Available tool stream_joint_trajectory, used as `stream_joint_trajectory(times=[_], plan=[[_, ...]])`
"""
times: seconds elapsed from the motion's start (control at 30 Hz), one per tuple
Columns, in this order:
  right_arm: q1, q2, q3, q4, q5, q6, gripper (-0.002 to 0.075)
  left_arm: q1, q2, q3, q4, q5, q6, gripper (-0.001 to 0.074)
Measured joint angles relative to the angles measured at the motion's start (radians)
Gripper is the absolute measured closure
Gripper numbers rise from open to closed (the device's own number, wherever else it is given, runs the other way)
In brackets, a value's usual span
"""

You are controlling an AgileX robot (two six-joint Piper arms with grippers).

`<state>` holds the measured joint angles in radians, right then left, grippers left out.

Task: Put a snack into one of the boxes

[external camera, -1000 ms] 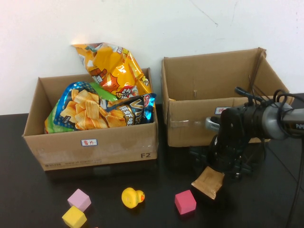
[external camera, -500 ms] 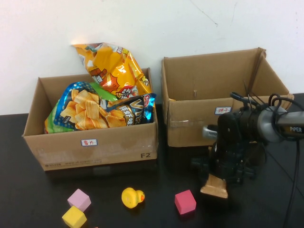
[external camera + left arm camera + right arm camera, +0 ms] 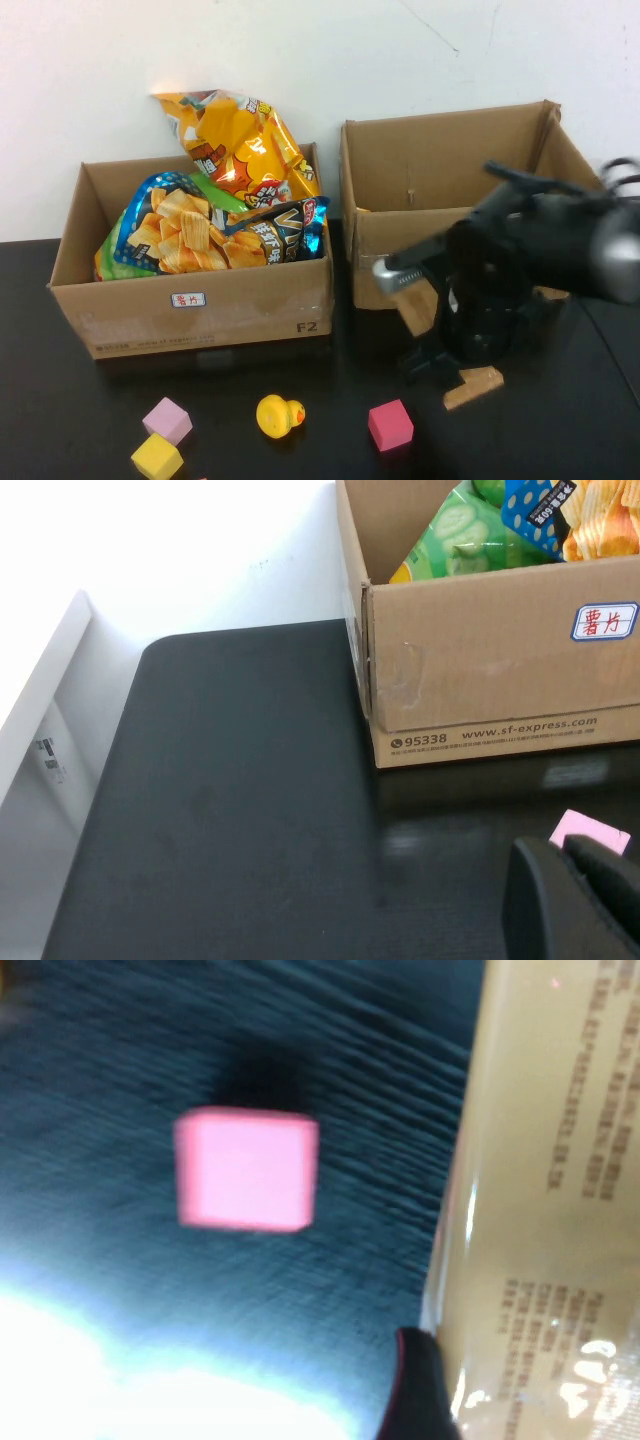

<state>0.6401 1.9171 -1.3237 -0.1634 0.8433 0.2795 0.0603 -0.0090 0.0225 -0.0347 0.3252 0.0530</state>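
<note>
My right gripper [image 3: 468, 372] is shut on a flat tan snack packet [image 3: 474, 386] and holds it low over the black table, in front of the empty right cardboard box [image 3: 400, 262]. In the right wrist view the packet [image 3: 540, 1210] fills the side, with one dark finger [image 3: 420, 1390] against it. The left cardboard box [image 3: 190, 312] holds several chip bags [image 3: 200, 235], and an orange bag [image 3: 240, 140] sticks up behind. My left gripper [image 3: 590, 885] is shut and empty, low over the table near a light pink block [image 3: 590, 830]; it is out of the high view.
On the table in front lie a light pink block [image 3: 166, 419], a yellow block [image 3: 156, 458], a yellow rubber duck [image 3: 279, 415] and a magenta block [image 3: 390, 425], which also shows in the right wrist view [image 3: 248, 1170]. A white wall stands behind the boxes.
My right arm has swung and turned with the packet, which went from hanging at its left to pointing right, low over the table. The arm is blurred with motion. The left arm has not moved.
</note>
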Motion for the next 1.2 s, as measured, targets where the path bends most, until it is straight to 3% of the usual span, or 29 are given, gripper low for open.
stream_joint_trajectory(times=[0.13,0.23,0.43,0.73,0.93,1.03,1.2], plan=[[0.04,-0.21,0.063,-0.028,-0.065,-0.05,0.0268,0.0,0.0,0.0,0.0,0.0,0.0,0.0737],[0.035,-0.32,0.056,-0.163,-0.181,-0.041,0.0268,0.0,0.0,0.0,0.0,0.0,0.0,0.0737],[-0.067,-0.287,-0.107,-0.414,-0.26,0.076,0.0268,0.0,0.0,0.0,0.0,0.0,0.0,0.0738],[-0.207,0.023,-0.318,-0.39,-0.282,0.08,0.0268,0.0,0.0,0.0,0.0,0.0,0.0,0.0738],[-0.228,0.102,-0.424,-0.293,-0.235,0.064,0.021,0.0,0.0,0.0,0.0,0.0,0.0,0.0738],[-0.228,0.065,-0.433,-0.175,-0.194,-0.057,0.0298,0.0,0.0,0.0,0.0,0.0,0.0,0.0738],[-0.226,-0.087,-0.398,0.007,-0.148,-0.179,0.0603,0.0,0.0,0.0,0.0,0.0,0.0,0.0738]])
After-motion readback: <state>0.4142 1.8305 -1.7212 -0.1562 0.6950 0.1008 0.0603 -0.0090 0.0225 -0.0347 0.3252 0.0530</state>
